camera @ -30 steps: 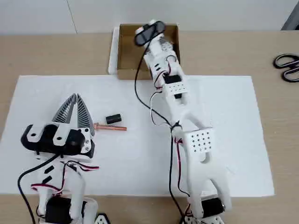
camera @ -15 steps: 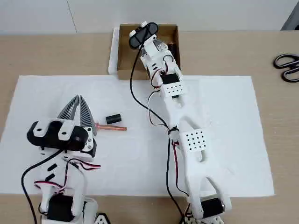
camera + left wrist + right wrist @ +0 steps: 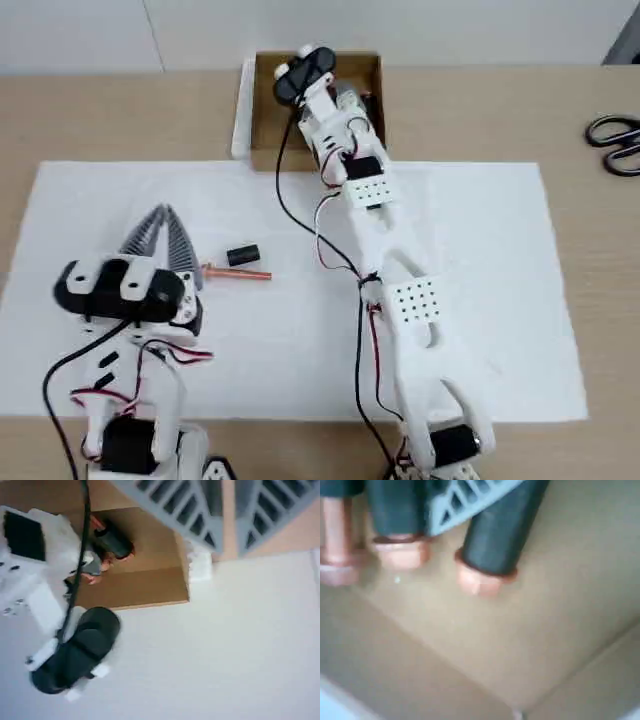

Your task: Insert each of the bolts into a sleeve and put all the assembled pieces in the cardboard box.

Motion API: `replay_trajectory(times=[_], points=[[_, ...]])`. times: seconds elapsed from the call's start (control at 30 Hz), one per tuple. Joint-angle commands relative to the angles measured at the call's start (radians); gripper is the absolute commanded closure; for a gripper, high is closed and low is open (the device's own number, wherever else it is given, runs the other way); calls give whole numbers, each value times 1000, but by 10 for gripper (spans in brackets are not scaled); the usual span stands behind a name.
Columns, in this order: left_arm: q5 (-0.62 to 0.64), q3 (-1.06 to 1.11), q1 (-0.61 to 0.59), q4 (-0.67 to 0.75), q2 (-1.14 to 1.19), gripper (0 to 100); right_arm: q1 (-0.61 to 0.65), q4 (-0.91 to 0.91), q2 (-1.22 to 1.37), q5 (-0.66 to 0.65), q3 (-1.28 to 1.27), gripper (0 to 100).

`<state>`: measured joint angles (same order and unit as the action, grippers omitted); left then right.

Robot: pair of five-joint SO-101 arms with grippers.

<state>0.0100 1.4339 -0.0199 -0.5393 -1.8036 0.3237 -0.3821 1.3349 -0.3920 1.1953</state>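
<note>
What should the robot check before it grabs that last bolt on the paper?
1. Loose bolt lies free on the white sheet: ok.
2. Empty sleeve lies right beside it: ok.
3. Left gripper is close to both and holds nothing: ok.
4. Left gripper open enough to grab: not ok, it looks shut.
5. Assembled pieces lie inside the cardboard box: ok.
6. Right gripper, down in the box, has let go: cannot tell.
</note>
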Motion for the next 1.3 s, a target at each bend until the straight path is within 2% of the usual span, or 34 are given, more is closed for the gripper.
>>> replay_trajectory(times=[0.0, 0.2, 0.43, 0.67, 0.8, 0.97, 1.13, 1.27], points=[[8, -5, -84, 17, -9, 994, 41, -87, -10, -9, 114, 883], [8, -5, -190, 17, -9, 994, 44, -536, -13, 28, 494, 840], [9, -5, -187, 17, -9, 994, 24, -891, -262, 198, 476, 816], [9, -5, -187, 17, -9, 994, 19, -1320, -443, 206, 462, 788], [9, -5, -187, 17, -9, 994, -8, -1322, -466, 213, 328, 695], [9, -5, -187, 15, -9, 994, 16, -1322, -575, 259, -2, 603], [9, -7, -187, 15, -9, 994, 96, -1311, -720, 279, -324, 592], [9, -7, -187, 15, -9, 994, 140, -1311, -750, 333, -373, 593]])
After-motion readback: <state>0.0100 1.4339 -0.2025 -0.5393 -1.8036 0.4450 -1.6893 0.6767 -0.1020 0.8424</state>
